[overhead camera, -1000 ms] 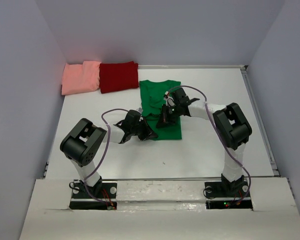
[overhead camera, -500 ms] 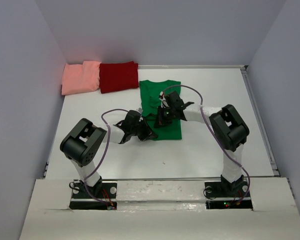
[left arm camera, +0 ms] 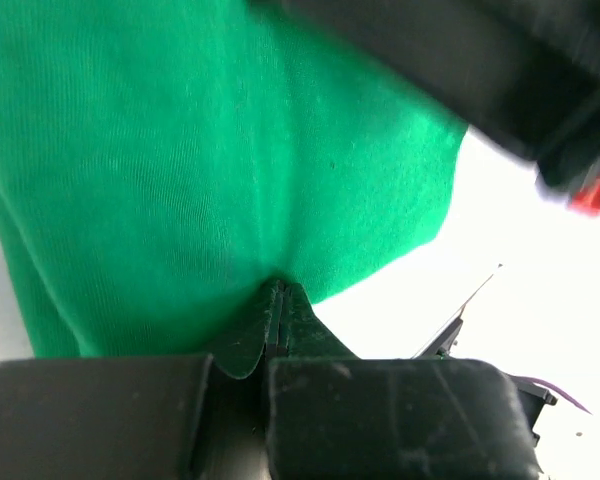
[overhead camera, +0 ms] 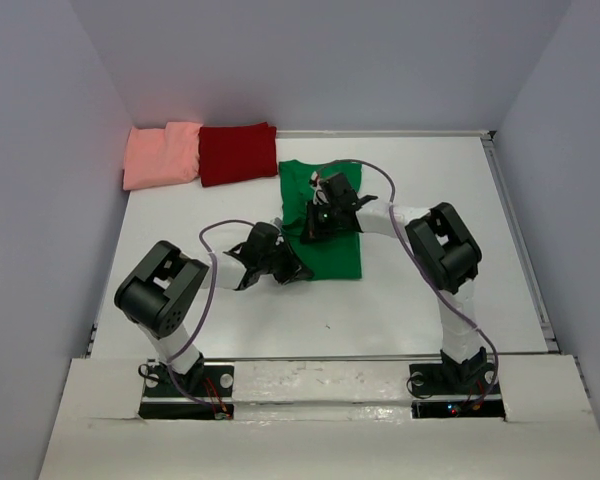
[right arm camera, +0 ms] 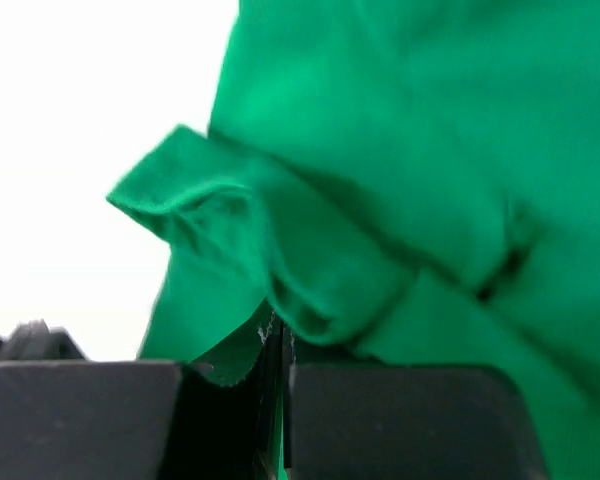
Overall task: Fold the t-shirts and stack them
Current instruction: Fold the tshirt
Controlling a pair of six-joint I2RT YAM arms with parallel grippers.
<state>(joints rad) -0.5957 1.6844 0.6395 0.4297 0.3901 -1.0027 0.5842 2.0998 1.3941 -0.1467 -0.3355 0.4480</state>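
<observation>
A bright green t-shirt (overhead camera: 340, 252) lies partly folded on the white table (overhead camera: 430, 200), in the middle. My left gripper (overhead camera: 296, 268) is at the shirt's near-left corner, and its jaws (left arm camera: 278, 298) are shut on a pinch of green cloth (left arm camera: 200, 150). My right gripper (overhead camera: 309, 230) is over the shirt's left half; its jaws (right arm camera: 277, 335) are shut on a bunched fold of the green fabric (right arm camera: 400, 120). Against the back wall, a folded salmon-pink t-shirt (overhead camera: 162, 154) lies beside a folded dark red t-shirt (overhead camera: 238, 152).
Grey walls enclose the table on the left, back and right. The right arm (left arm camera: 460, 60) crosses the top of the left wrist view, close above the left gripper. Bare table surface shows to the right of the green shirt and along the front edge.
My right gripper has moved toward the back wall across the green shirt, dragging its held fold with it. The left arm has shifted slightly, still pinching the near-left corner.
</observation>
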